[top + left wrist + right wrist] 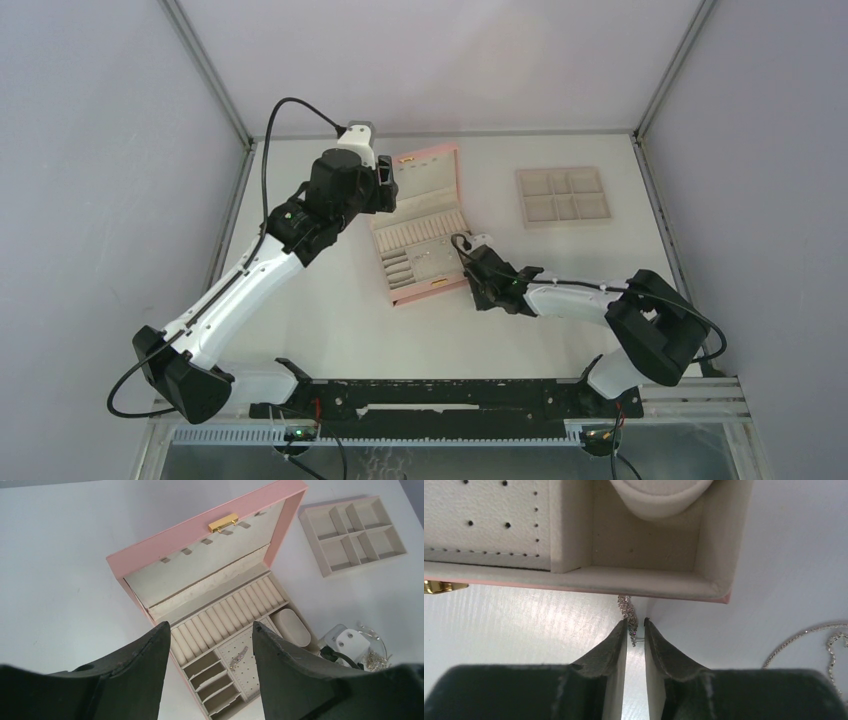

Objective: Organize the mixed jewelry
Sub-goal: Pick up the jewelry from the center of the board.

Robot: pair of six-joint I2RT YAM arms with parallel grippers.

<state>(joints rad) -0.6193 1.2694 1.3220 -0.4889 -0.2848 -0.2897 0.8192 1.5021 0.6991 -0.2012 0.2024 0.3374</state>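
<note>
**Right arm on an earring at the box corner; left arm open and empty**

Top view: the pink box (420,225) stands open on the table (330,320), with the tray (563,195) well apart to its right. The left gripper (388,190) hovers by the lid's left edge. The right gripper (470,262) sits at the box's near right corner. The jewelry is too small to make out here.

Left wrist: the jaws are wide apart with nothing between them, looking down into the box. A second earring (239,655) lies on the perforated pad (235,677) inside. The necklace chain (374,657) is heaped on the table outside the box, just beside the right gripper.

Right wrist: the earring (627,607), a thin crystal strip with a post, lies on the table just outside the box's front wall. Its lower end sits between the fingertips. The jaws stand a narrow slot apart. I can't tell whether the pads are biting on it. A chain loop shows off to the right, apart from the fingers.

Handling, my read:
- **Earring:** it's near weightless and stiff, but tiny. The stones are probably slick and the post likely bends.
- **Earring grip:** it lies flat, so the pads need to be right down at the table surface. Pinch across the strip's width, not on the post.
- **Chain:** it's limp and tangle-prone. Take a bunched section and expect the rest to trail.
</note>
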